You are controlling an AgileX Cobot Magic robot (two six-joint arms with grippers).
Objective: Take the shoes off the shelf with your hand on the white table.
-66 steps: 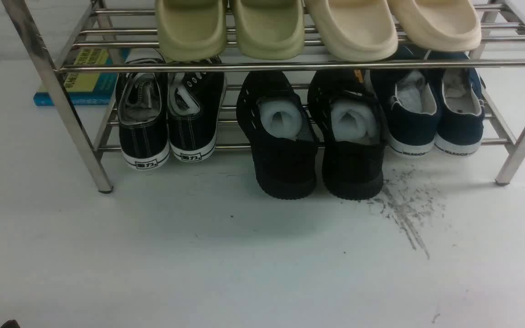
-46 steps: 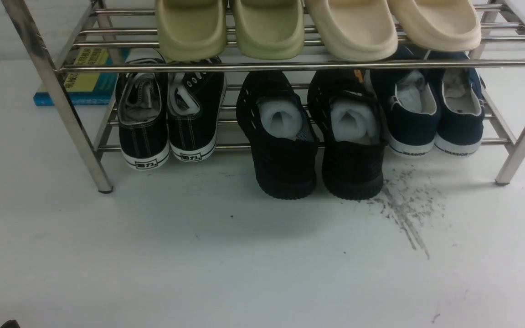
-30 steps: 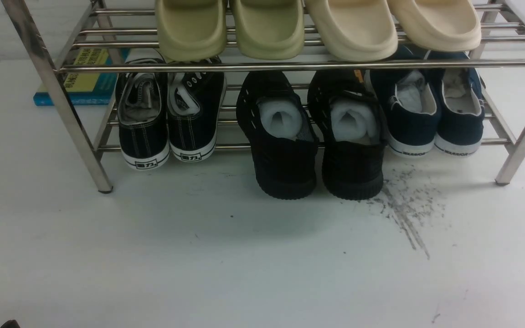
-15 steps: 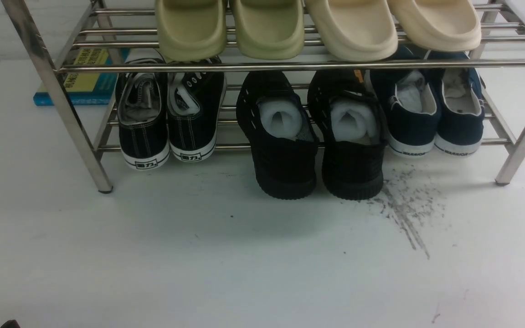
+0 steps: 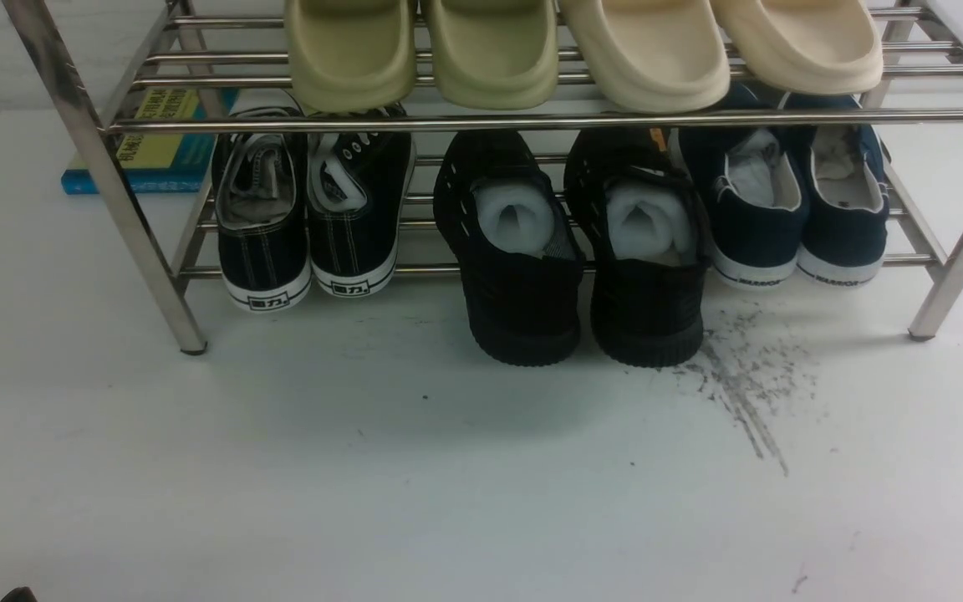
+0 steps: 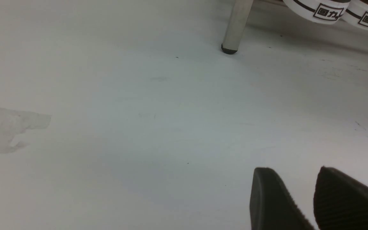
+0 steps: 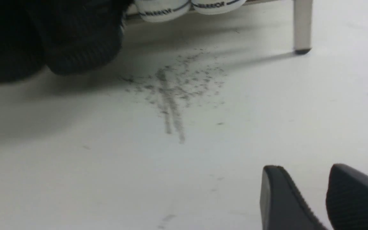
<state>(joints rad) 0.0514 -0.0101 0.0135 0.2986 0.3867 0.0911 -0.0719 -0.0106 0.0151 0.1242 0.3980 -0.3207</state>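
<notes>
Comparing this moment with the two seconds before it, you find nothing but the right gripper has moved. The black mesh sneakers (image 5: 644,309) sit at twelve o'clock on the lower tier of the chrome shoe rack (image 5: 532,122), heels poking past its front rod, with scuff streaks (image 5: 741,385) at their four o'clock. The left gripper (image 6: 299,182) and right gripper (image 7: 308,179) hang over the white table (image 5: 448,485), jaws slightly apart and empty. The reach seems barely begun, so the whole task lies ahead.
</notes>
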